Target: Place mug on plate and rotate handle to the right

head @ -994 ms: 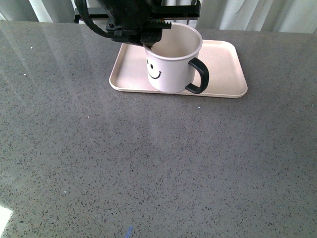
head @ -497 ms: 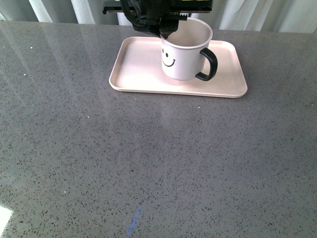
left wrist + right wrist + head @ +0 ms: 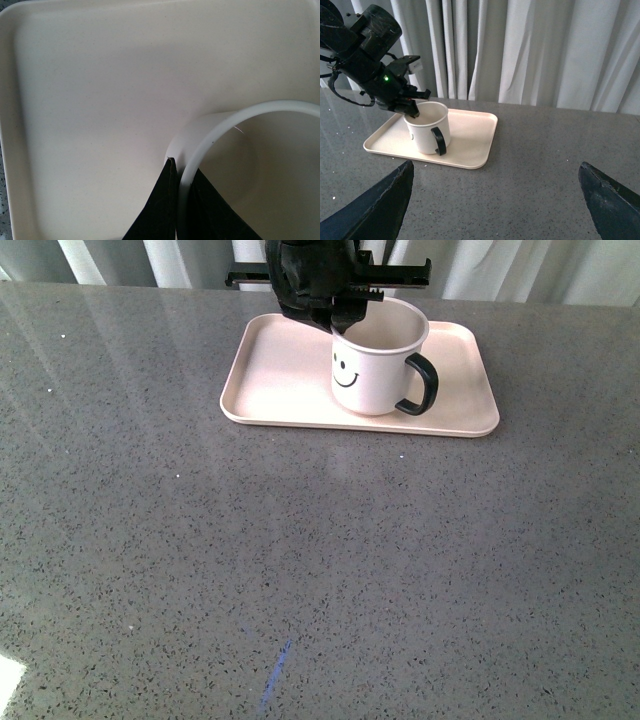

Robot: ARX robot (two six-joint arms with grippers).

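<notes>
While the plate [image 3: 270, 380] has stayed put on the counter [image 3: 200, 560], the mug [image 3: 372, 375] has been carried in from the near edge and lowered, and is now judged to rest just right of the plate's centre. Its rim is pinched at about 11 o'clock by the left gripper [image 3: 340, 322], jaws closed on the wall, one inside, one outside. The handle [image 3: 420, 386] is seen near 4 o'clock, so only a slight turn toward 3 o'clock seems left. The right gripper [image 3: 495, 167] is held well apart, jaws wide and empty.
</notes>
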